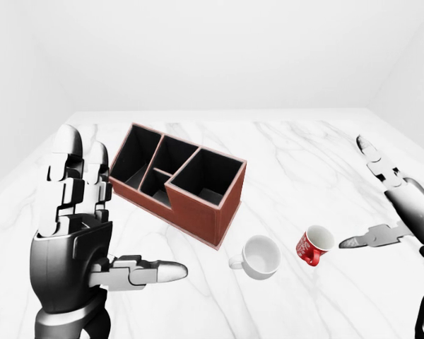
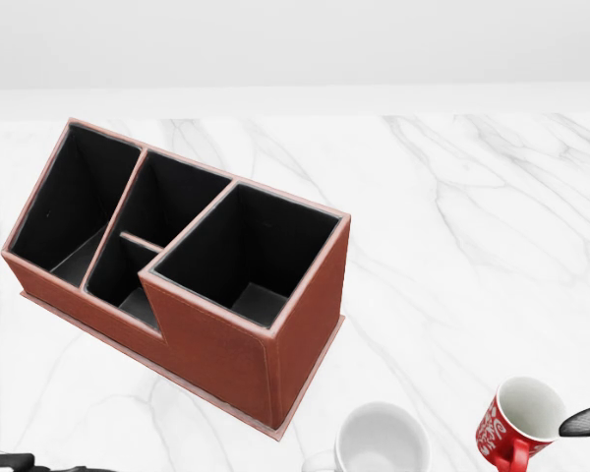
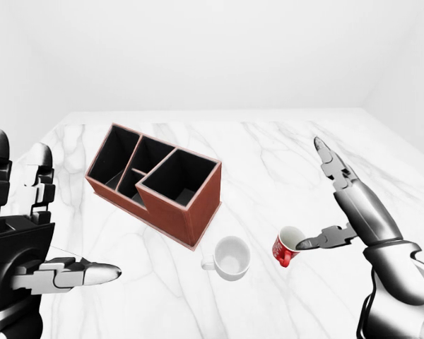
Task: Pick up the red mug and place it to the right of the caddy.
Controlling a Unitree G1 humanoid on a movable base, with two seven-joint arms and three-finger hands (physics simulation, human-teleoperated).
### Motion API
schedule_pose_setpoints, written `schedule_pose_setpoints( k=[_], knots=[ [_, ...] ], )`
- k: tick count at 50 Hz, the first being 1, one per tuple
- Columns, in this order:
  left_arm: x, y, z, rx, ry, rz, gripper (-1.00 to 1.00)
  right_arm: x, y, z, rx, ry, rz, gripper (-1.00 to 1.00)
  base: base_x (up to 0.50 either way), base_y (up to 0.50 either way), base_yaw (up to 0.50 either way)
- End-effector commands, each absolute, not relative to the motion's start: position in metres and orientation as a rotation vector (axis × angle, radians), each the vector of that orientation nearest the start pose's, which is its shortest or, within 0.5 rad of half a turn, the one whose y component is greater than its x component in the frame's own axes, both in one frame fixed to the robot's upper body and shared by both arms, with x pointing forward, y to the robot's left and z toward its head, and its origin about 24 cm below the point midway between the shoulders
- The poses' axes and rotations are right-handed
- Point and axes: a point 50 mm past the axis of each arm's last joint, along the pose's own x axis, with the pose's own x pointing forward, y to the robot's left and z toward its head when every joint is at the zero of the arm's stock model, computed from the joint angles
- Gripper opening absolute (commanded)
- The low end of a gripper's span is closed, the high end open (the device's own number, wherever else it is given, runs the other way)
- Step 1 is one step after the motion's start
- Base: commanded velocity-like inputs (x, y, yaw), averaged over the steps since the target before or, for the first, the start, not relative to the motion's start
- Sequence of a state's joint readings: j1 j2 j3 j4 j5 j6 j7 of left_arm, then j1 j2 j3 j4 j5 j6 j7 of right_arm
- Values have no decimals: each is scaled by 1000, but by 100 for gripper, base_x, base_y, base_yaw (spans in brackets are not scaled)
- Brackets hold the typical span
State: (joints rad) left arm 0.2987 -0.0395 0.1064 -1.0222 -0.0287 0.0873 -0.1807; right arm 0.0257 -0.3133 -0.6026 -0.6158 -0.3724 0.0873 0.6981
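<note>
The right hand (image 3: 325,212) reaches in from the right edge of the right-eye view, fingers spread wide and gripping nothing, its thumb tip level with the red mug (image 3: 287,246) and just beside its rim. The mug lies immediately to the hand's left, standing upright on the marble table (image 3: 283,155). Its mouth opens straight up, its base is flat on the table, and its handle sits low on the near side, as the head view shows. Its long axis thus stands vertical, across the hand's line of approach.

The left hand (image 1: 92,233) stands upright at the left edge of the left-eye view, also open and empty, well apart from the mug. The right hand is plainly the nearer one.

Just left of the red mug rests a white mug (image 1: 260,256), mouth up. Beyond both stands the caddy (image 1: 178,182), a brown box with black compartments, set at an angle. The mug already lies below and right of it; the bare marble to the caddy's right looks the likely landing spot.
</note>
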Motion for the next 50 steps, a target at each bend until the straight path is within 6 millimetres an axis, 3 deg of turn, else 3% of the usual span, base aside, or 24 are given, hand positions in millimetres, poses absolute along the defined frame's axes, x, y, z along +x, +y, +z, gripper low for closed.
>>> schedule_pose_setpoints(
  k=[1, 23, 26, 28, 35, 43, 50],
  knots=[
    [146, 168, 196, 98, -633, -2, 100, 196, -277, 167, -875, -73, 0, 100, 0, 0, 0],
    [143, 168, 201, 102, -663, 0, 100, 203, -286, 131, -891, 131, 18, 100, 0, 0, 0],
    [144, 169, 200, 101, -657, 1, 100, 205, -286, 123, -873, 159, 29, 100, 0, 0, 0],
    [144, 168, 199, 101, -651, -1, 100, 202, -288, 106, -846, 228, 47, 100, 0, 0, 0],
    [143, 168, 201, 103, -656, -2, 100, 202, -293, 90, -854, 317, 65, 100, 0, 0, 0],
    [142, 169, 200, 102, -651, 0, 100, 209, -296, 79, -865, 377, 89, 100, 0, 0, 0],
    [143, 168, 200, 103, -655, -1, 100, 214, -298, 81, -870, 374, 90, 100, 0, 0, 0]
  ],
)
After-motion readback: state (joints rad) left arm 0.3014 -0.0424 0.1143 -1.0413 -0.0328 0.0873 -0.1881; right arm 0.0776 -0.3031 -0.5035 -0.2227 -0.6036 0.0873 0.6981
